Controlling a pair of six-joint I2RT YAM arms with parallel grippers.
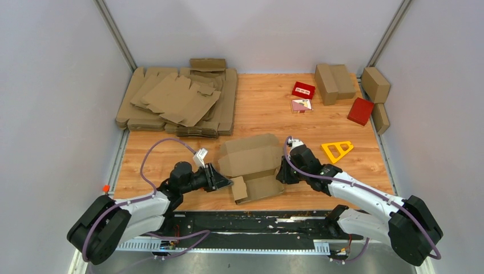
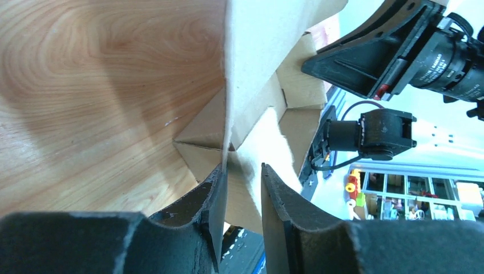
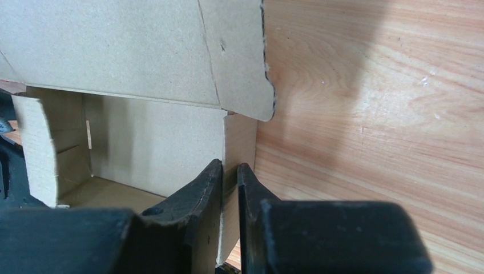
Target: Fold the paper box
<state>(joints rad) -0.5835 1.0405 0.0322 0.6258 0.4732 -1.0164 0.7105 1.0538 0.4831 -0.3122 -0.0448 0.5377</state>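
Observation:
The paper box (image 1: 254, 164) is a brown, partly folded carton lying open in the middle of the table, with a flap (image 1: 240, 188) sticking out toward the back. My left gripper (image 1: 224, 181) is at its left end. In the left wrist view that gripper (image 2: 242, 166) is open, and a thin cardboard edge (image 2: 226, 137) rests against one fingertip (image 2: 220, 171). My right gripper (image 1: 283, 173) is at the box's right end. In the right wrist view it (image 3: 230, 164) is shut on the upright side wall (image 3: 238, 137) of the paper box (image 3: 125, 51).
A pile of flat cardboard sheets (image 1: 177, 100) lies at the back left. Folded brown cartons (image 1: 334, 83) stand at the back right with two red boxes (image 1: 303, 89) (image 1: 361, 111). A yellow triangular frame (image 1: 337, 150) lies just behind my right arm. A black rail (image 1: 251, 220) runs along the near edge.

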